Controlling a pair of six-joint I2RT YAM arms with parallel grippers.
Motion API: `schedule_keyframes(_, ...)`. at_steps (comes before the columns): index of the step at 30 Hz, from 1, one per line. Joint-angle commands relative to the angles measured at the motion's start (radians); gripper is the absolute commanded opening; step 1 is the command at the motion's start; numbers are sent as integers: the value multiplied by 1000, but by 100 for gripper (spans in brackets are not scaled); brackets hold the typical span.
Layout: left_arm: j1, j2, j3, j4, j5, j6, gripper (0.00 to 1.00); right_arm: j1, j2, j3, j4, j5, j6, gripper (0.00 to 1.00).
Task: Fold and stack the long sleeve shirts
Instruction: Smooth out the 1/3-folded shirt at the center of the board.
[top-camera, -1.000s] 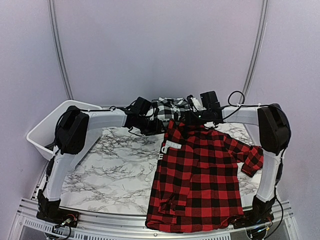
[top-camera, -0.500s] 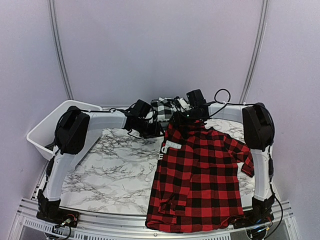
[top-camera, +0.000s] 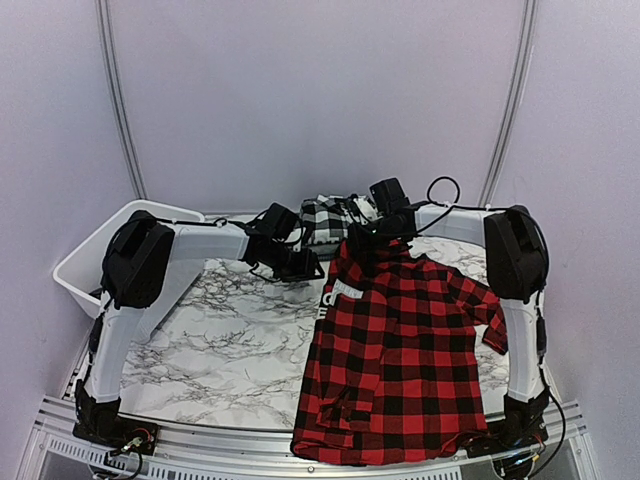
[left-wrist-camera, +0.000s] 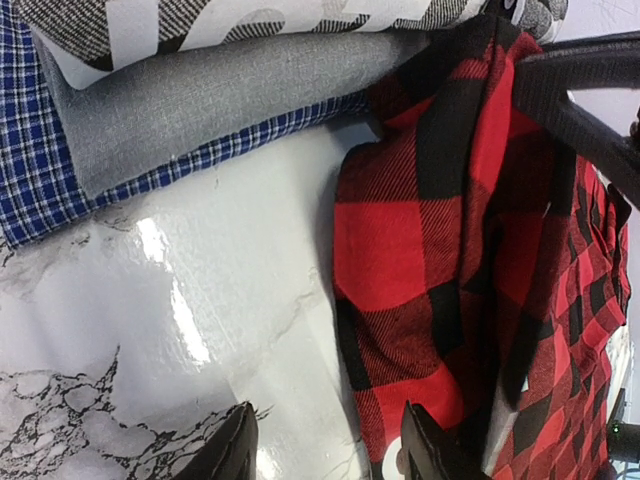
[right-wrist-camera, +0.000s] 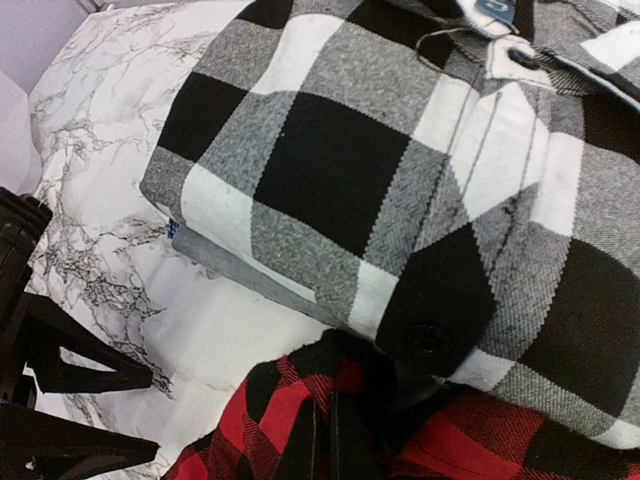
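Note:
The red-and-black check shirt lies spread on the right of the marble table, collar end toward the back. My right gripper is shut on a bunched fold of its top edge, right against a stack of folded long sleeve shirts. That stack has the black-and-white plaid on top, a grey shirt under it and a blue check shirt at the bottom. My left gripper hangs open just left of the red shirt's edge, one finger over bare table, the other over the cloth.
A white plastic tub stands at the table's back left corner. Bare marble table lies left of the red shirt. The red shirt's hem hangs at the near edge, by the metal rail. Both arms meet at the back centre.
My right gripper has shifted left along the red shirt's top edge and shut on the cloth. The left gripper drifted slightly nearer and stays open.

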Motion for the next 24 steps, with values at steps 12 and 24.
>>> schedule_keyframes(12,-12,-51,-98,16,58,-25,51,10,-61,41,95,193,74,7)
schedule_keyframes(24,-19,-108,-178,80,95,-72,53,44,-291,-230,99,172,88,39)
